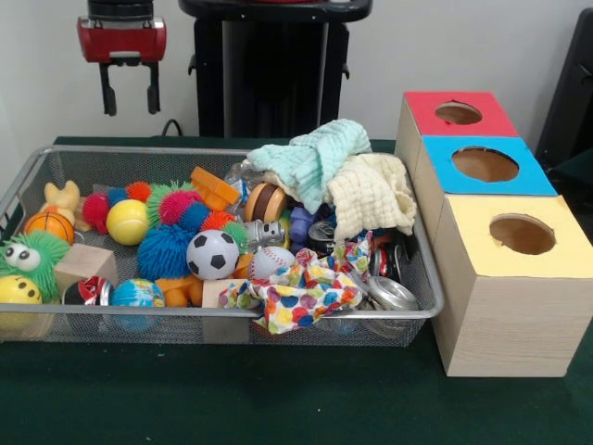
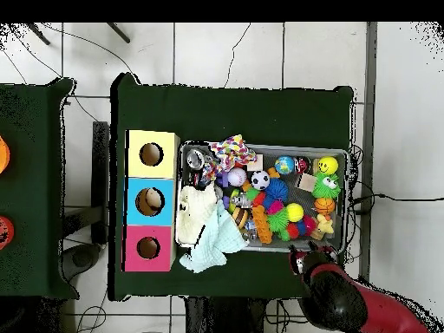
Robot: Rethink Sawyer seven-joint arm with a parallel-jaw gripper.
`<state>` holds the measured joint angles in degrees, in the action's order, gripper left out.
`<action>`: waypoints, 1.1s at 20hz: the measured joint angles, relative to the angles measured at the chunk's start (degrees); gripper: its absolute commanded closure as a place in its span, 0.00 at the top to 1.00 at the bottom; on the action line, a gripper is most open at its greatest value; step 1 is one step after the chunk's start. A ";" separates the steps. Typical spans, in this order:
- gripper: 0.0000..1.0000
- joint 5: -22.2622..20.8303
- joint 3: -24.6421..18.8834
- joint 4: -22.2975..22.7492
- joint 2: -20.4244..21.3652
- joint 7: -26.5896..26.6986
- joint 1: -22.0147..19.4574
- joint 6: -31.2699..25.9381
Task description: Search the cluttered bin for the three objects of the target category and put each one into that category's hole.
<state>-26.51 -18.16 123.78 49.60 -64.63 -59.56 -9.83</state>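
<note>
One mesh bin (image 1: pixel 422 278), three boxes (image 1: pixel 519 278), perhaps three cloths (image 1: pixel 315 153).

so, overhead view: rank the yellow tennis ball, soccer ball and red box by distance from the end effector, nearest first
1. Yellow tennis ball, in the bin right by the end effector.
2. Soccer ball, mid-bin, farther across.
3. Red box, outside the bin at the opposite end.

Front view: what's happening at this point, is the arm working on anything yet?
Nothing is being handled. The gripper hangs open and empty above the far left end of the wire mesh bin, clear of its contents. The bin is full of clutter: balls, cloths, cans, and a pale tan plush animal in the far left corner. Beside the bin stand three boxes with holes on top, the red box, blue box and yellow box; the front view shows nothing in their holes.
</note>
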 measured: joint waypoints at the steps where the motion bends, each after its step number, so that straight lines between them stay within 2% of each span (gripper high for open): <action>1: 1.00 -0.01 0.00 -0.19 -0.02 0.00 -0.51 0.00; 13: 1.00 -0.08 -0.02 -5.04 -4.56 0.00 -1.59 -0.22; 22: 1.00 -3.50 -0.08 -10.75 -10.06 0.00 -2.63 -0.34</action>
<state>-30.01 -18.24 113.03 39.53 -64.63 -62.19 -10.17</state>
